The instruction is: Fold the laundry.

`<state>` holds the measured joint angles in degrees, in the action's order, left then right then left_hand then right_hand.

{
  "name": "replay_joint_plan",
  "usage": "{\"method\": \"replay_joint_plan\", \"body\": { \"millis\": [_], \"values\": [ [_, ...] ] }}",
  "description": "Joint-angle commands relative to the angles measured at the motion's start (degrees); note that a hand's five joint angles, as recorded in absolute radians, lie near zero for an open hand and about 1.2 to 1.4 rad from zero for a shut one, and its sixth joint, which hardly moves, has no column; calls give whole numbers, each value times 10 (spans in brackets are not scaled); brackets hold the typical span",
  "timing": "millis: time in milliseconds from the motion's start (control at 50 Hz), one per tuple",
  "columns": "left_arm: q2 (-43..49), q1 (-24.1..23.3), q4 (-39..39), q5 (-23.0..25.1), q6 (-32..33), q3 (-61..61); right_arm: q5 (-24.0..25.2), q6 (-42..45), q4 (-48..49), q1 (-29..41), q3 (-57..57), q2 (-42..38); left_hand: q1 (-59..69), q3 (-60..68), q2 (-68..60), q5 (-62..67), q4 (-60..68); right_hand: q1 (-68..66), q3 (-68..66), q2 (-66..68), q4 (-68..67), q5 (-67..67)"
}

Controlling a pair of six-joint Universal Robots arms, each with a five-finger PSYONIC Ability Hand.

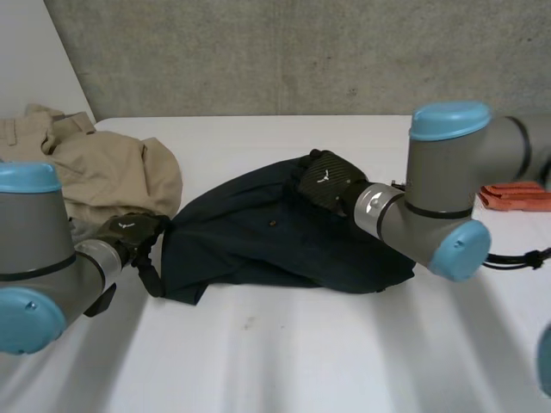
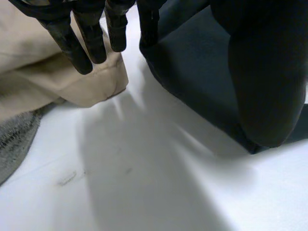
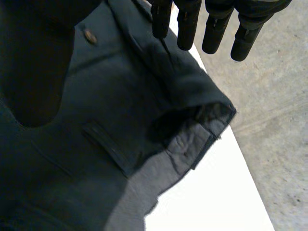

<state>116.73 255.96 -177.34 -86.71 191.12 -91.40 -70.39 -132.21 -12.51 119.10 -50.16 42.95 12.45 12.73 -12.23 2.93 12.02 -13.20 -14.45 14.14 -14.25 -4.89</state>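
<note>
A dark navy garment point(image 1: 275, 232) lies bunched in the middle of the white table point(image 1: 284, 344). My left hand point(image 1: 129, 232) is at its left edge, open; its straight fingers point(image 2: 86, 43) hang over the gap between the navy cloth point(image 2: 192, 62) and a beige garment point(image 2: 48, 82), with nothing between fingers and thumb. My right hand point(image 1: 327, 181) rests over the garment's far right part, open. Its straight fingers point(image 3: 211, 24) reach past the waistband of the navy cloth point(image 3: 120, 110), near a button point(image 3: 89, 36). The grey lining shows at the open waist.
The beige garment point(image 1: 103, 168) lies heaped at the back left, with a grey cloth point(image 2: 14, 139) beside it. An orange cloth point(image 1: 516, 196) sits at the far right. The table's far edge point(image 3: 211, 192) runs close by the right hand, with a concrete wall behind.
</note>
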Motion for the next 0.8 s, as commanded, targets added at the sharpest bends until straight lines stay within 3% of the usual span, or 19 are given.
{"method": "replay_joint_plan", "body": {
  "millis": [20,200,480,560,580,600,720,800],
  "values": [
    [3,23,0,1,-1,38,-84,-61,34,11,52,-20,28,25,-30,23,32,-44,-31,34,-33,-27],
    [-55,39,12,29,-6,51,-123,-190,118,36,63,-27,28,25,-30,23,32,-45,-33,36,-35,-28],
    [-128,51,60,89,-16,9,-142,-206,86,54,295,-235,26,24,-29,22,31,-59,-46,49,-48,-42],
    [-136,54,58,97,-15,5,-149,-224,103,57,335,-265,20,17,-22,15,24,-299,-286,289,-288,-282],
    [-136,55,57,98,-14,5,-149,-229,108,57,338,-268,16,14,-19,11,21,-411,-398,402,-400,-394],
    [-136,58,53,98,-14,8,-151,-235,118,57,337,-268,11,9,-14,6,16,-665,-653,656,-655,-648],
    [-115,72,21,96,-12,33,-169,-239,117,55,296,-213,-7,-10,5,-12,-3,-668,-656,659,-658,-651],
    [-73,75,-7,88,-7,73,-161,-234,85,53,220,-120,-24,-27,22,-29,-20,-668,-656,659,-658,-651]
  ]
}}
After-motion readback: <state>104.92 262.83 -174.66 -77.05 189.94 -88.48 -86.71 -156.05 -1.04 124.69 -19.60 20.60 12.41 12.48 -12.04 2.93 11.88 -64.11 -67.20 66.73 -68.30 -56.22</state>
